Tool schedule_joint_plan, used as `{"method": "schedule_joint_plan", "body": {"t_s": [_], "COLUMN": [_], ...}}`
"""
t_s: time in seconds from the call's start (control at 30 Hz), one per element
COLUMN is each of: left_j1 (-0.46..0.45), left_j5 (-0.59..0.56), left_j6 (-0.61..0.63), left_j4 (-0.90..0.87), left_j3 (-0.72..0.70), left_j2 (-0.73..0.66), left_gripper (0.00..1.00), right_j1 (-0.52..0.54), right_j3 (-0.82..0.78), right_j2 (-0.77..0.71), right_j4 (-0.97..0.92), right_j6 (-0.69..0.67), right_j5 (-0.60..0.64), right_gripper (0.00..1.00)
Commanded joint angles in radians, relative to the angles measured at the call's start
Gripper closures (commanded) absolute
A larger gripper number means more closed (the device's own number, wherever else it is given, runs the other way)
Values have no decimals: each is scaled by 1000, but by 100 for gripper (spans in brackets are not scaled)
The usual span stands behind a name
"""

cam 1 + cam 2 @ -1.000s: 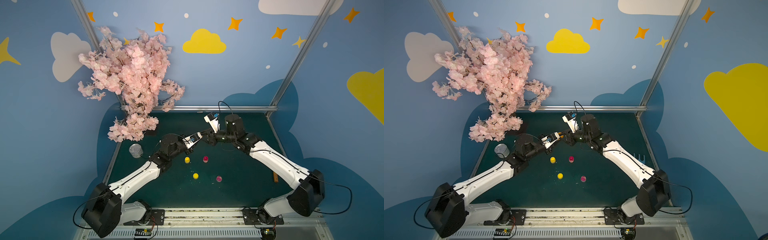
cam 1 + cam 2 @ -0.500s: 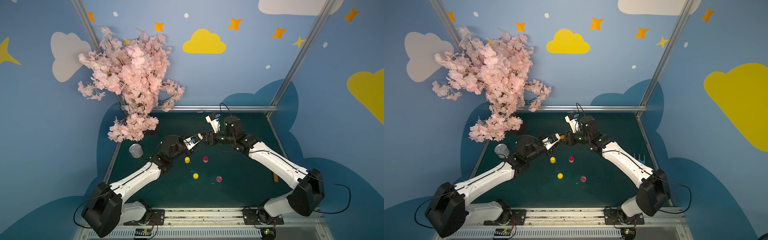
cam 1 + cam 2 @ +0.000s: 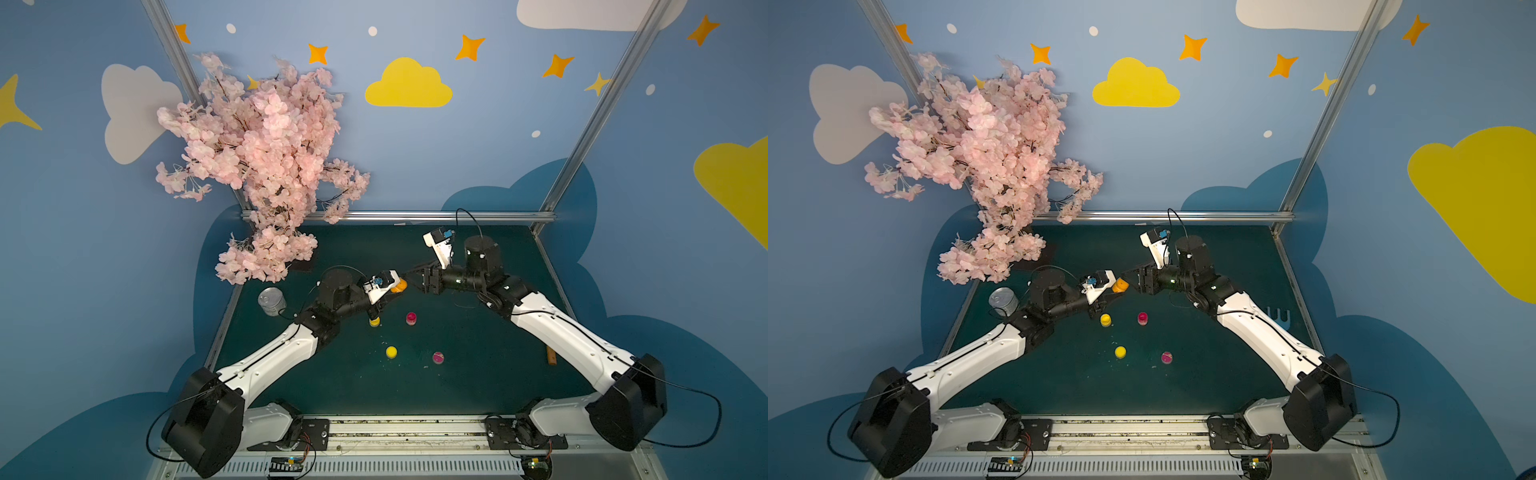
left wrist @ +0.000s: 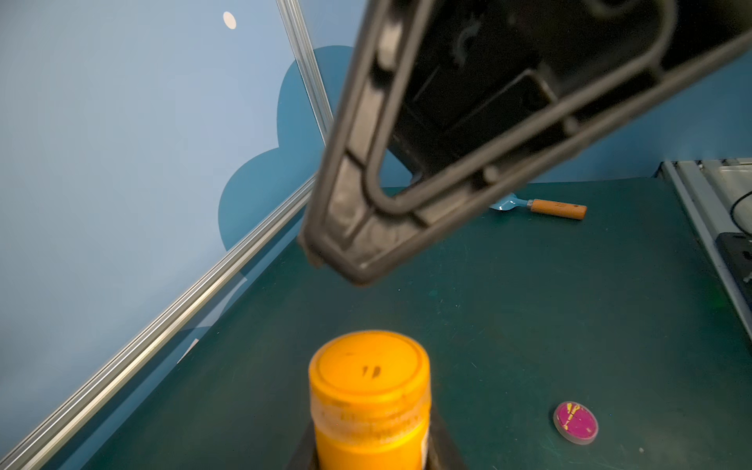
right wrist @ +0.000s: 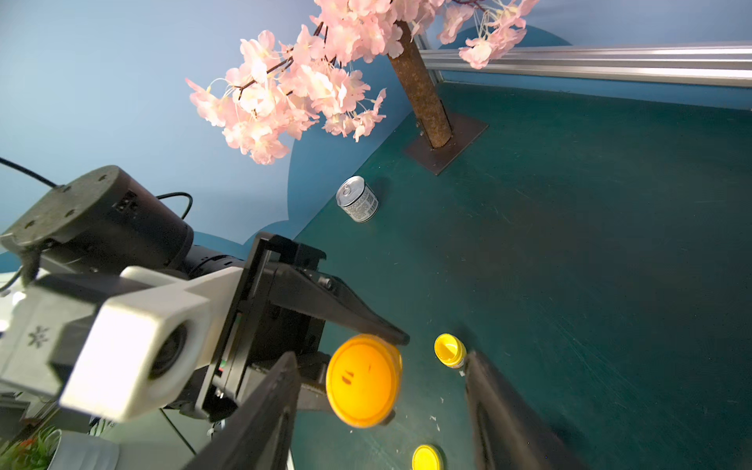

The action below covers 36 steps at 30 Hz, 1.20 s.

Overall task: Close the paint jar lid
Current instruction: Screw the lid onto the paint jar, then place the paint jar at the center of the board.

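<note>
1. The left gripper [image 3: 390, 290] is squeezed tight on the orange paint jar [image 4: 368, 401], with its lid [image 5: 362, 380] on, up off the table [image 3: 478, 365].
2. The right gripper [image 3: 414, 277] is spread apart, just beside the jar at 3 o'clock in both top views.

Open mat [image 3: 478, 390] along the near side and across the far middle. Mid-table a yellow jar [image 3: 374, 321], pink jar [image 3: 411, 318], yellow lid [image 3: 391, 352] and pink lid [image 3: 437, 357] clutter the way; can [image 3: 271, 301] at left edge, tree [image 3: 266, 166] far left

Orange jar [image 4: 369, 407], base off-frame.
</note>
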Motion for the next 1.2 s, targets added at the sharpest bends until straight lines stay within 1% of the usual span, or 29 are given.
{"method": "schedule_joint_plan", "body": {"t_s": [0.0, 0.1, 0.27, 0.43, 0.73, 0.77, 0.87, 0.93, 1.1, 1.13, 1.17], "left_j1": [3, 4, 5, 5, 8, 8, 9, 9, 9, 10, 10], "left_j5": [32, 20, 2, -30, -63, -64, -63, -62, -60, -63, -74], "left_j6": [-15, -8, -1, 1, 7, 8, 5, 3, -1, -9, -20], "left_j4": [5, 6, 2, 12, 15, 15, 15, 15, 16, 19, 26], "left_j3": [14, 18, 27, 27, 31, 32, 32, 31, 27, 26, 25], "left_j2": [4, 6, 16, 19, 17, 17, 18, 15, 15, 16, 16], "left_gripper": [75, 75, 75, 75, 75, 75, 75, 75, 74, 72, 67], "right_j1": [8, 16, 33, 41, 45, 45, 47, 47, 47, 46, 43], "right_j3": [41, 62, 80, 102, 110, 112, 109, 108, 101, 102, 105], "right_j2": [31, 53, 73, 91, 112, 112, 111, 108, 95, 94, 95], "right_j4": [-16, -46, -72, -120, -157, -157, -157, -153, -135, -136, -140], "right_j6": [-20, -28, -44, -67, -82, -81, -81, -81, -83, -85, -85], "right_j5": [-44, -61, -71, -64, -61, -60, -48, -38, -25, -21, -15], "right_gripper": [37, 38, 42, 52, 57, 58, 68, 73, 80, 80, 81]}}
